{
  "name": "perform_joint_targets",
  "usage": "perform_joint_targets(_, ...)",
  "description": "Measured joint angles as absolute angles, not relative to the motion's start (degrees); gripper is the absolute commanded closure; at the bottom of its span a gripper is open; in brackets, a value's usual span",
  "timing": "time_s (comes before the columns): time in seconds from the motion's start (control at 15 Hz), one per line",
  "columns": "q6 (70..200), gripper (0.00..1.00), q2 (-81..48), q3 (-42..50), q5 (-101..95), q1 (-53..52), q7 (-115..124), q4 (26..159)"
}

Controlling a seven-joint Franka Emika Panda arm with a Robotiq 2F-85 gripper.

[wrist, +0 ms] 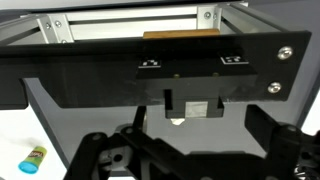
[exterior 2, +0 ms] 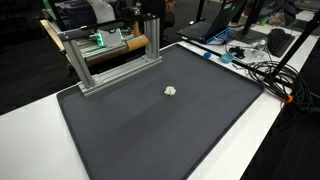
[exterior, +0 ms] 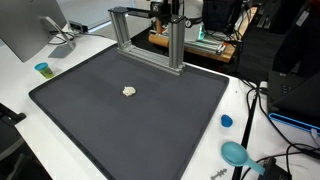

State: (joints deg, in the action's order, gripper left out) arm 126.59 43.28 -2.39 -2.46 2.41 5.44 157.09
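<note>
A small crumpled white lump (exterior: 129,91) (exterior 2: 171,90) lies alone near the middle of the dark mat (exterior: 110,120) (exterior 2: 150,130). At the mat's far edge stands an aluminium frame (exterior: 150,45) (exterior 2: 110,55). My gripper (wrist: 190,160) hangs high above the table. In the wrist view its dark fingers (wrist: 100,152) are spread wide with nothing between them. That view looks past a black crossbar (wrist: 150,70), and the white lump (wrist: 178,120) shows just under the bar's notch, far from the fingers.
A monitor (exterior: 30,30) and a small teal cup (exterior: 42,69) stand beside the mat. A blue cap (exterior: 227,121), a teal round object (exterior: 235,153) and cables (exterior: 265,110) lie on the white table (exterior: 250,90). A blue and yellow item (wrist: 33,158) lies at the wrist view's lower left.
</note>
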Motion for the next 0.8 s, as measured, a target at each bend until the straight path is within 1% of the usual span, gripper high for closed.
perform_joint_targets(0.8,127.0,0.0,44.0,-3.8,-2.4,2.0,9.2,157.2)
